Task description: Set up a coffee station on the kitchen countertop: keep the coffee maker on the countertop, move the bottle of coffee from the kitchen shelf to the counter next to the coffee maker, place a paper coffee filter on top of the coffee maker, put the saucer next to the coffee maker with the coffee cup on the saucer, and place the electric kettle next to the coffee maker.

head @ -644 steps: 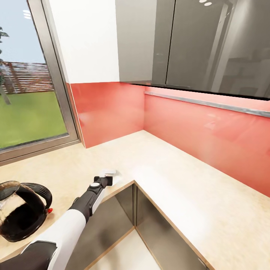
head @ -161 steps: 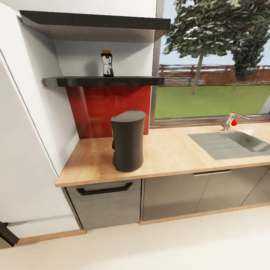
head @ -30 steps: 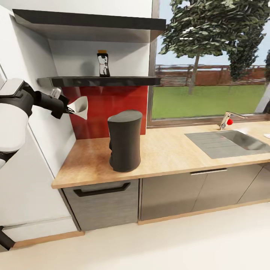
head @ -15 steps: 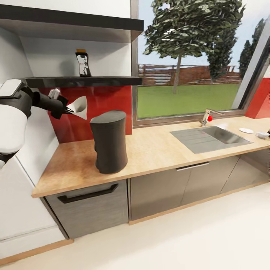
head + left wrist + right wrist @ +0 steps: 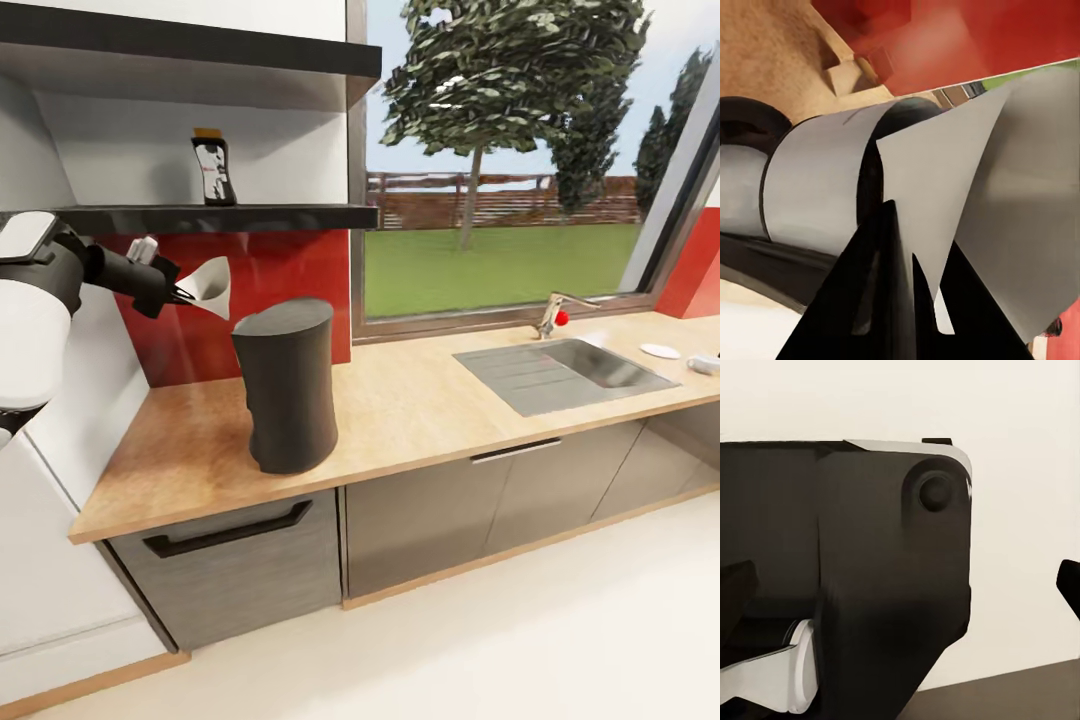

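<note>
My left gripper was clenched on the paper coffee filter, its pinched tip between my fingers and its open mouth (nothing in it that I could see) turned toward the window. I held it in the air under the kitchen shelf, above the left end of the kitchen countertop and just beside the top of the coffee maker, not touching it. The coffee maker stood near the countertop's left front edge. The bottle of coffee stood upright on the shelf. At the countertop's far right end lay the saucer, the coffee cup beside it. Whether my right gripper was clenched or released, I could not tell.
</note>
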Robot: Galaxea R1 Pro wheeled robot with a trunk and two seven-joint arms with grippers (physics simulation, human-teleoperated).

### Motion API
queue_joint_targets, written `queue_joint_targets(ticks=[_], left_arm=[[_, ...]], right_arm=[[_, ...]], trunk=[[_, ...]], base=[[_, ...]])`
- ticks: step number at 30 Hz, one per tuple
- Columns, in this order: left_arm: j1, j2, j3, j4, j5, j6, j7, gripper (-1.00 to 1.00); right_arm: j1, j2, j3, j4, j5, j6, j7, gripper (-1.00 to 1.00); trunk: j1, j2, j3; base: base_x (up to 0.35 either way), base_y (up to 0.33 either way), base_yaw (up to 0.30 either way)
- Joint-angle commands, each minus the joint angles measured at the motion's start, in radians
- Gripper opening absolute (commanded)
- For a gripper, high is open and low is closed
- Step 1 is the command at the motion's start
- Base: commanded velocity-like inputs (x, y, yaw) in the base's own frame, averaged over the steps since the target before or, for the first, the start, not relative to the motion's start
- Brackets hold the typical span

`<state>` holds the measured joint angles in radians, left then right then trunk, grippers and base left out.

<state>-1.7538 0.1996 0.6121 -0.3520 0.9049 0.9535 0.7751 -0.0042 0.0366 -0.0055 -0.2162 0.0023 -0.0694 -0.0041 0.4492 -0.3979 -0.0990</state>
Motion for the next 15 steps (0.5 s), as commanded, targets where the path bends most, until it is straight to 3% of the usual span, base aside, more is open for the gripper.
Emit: queue_joint_targets(ticks=[1, 4, 9, 15], left_arm=[[0.005, 0.006, -0.001, 0.000, 0.014, 0.007, 0.004, -1.00], [0.022, 0.022, 0.003, -0.002, 0.032, 0.011, 0.003, -1.00], [0.039, 0.044, 0.004, -0.005, 0.010, 0.010, 0.008, -1.00], [0.046, 0.078, 0.005, -0.005, 0.009, 0.012, 0.008, -1.00]], right_arm=[[0.000, 0.006, 0.002, 0.000, -0.001, -0.003, 0.000, 1.00], [0.000, 0.011, 0.001, 0.000, -0.001, -0.003, 0.000, 1.00], [0.000, 0.017, 0.000, 0.000, -0.002, -0.004, 0.000, 1.00], [0.000, 0.020, 0.001, 0.000, -0.002, -0.006, 0.000, 1.00]], trunk=[[0.001, -0.002, -0.002], [0.001, -0.002, -0.002], [0.001, -0.002, -0.002], [0.001, -0.002, -0.002]], base=[[0.000, 0.000, 0.000], [0.000, 0.000, 0.000], [0.000, 0.000, 0.000], [0.022, 0.014, 0.000]])
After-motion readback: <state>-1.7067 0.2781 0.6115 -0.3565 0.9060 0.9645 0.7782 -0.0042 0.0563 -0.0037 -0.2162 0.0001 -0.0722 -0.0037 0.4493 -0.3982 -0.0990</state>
